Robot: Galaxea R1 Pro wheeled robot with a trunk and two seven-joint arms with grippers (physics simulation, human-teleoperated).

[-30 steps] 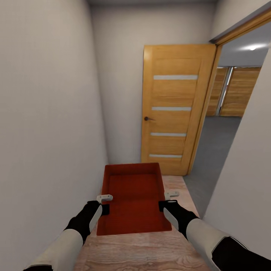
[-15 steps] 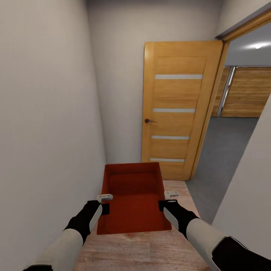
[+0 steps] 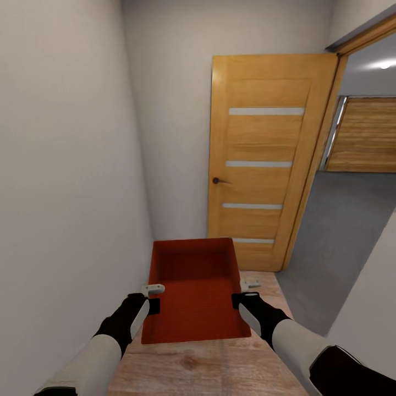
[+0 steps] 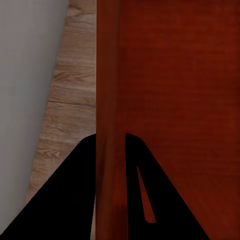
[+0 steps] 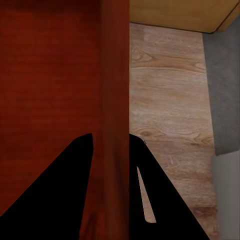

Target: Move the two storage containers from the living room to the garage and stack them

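A red-orange storage container (image 3: pixel 193 291) is carried level between both arms, low in the head view at about 6 o'clock, its open top facing up and its inside bare. The left claw (image 3: pixel 152 297) grips the container's left wall, and the right claw (image 3: pixel 246 293) grips the right wall.

In the left wrist view the two dark fingers (image 4: pixel 65 200) of the left claw straddle the container's wall (image 4: pixel 107 125), one outside and one inside, closed against it. The right wrist view shows the same: the right claw's fingers (image 5: pixel 165 200) sit on either side of the wall (image 5: pixel 116 100), clamped on it.

Below the container lies a light wood plank floor (image 3: pixel 220 368). A plain white wall (image 3: pixel 60 192) runs along at 9 o'clock. At about 1 o'clock stands an orange-brown wooden door (image 3: pixel 264 165) with frosted strips, swung open, with a dark knob (image 3: pixel 216 180) on its left edge. Past its frame, at 3 o'clock, a grey concrete floor (image 3: pixel 341 231) begins, and farther back at 2 o'clock hangs a wooden slatted panel (image 3: pixel 363 135). A ceiling light (image 3: pixel 385 65) glows above it.
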